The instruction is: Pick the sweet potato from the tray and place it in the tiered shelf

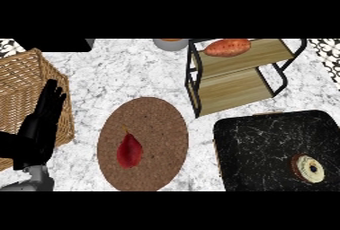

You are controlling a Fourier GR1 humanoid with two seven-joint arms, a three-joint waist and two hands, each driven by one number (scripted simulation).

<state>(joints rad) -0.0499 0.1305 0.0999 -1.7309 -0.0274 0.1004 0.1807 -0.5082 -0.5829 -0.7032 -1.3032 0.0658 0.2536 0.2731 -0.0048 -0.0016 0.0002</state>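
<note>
At the upper right of the frame, the sweet potato lies on the top tier of the shelf. Below it sits a black tray holding a doughnut. A round mat at centre carries a red pear. At left, the left hand rests against a wicker basket on the counter, fingers straight and open, holding nothing.

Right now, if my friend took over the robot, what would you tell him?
Left hand: open, fingers up, resting at the left edge in front of the wicker basket.
Right hand: not in view.
Sweet potato: lying on the top level of the tiered shelf.
Tray: holds only a donut.
Done: the sweet potato is placed.
Left: nothing that I can see.
</note>
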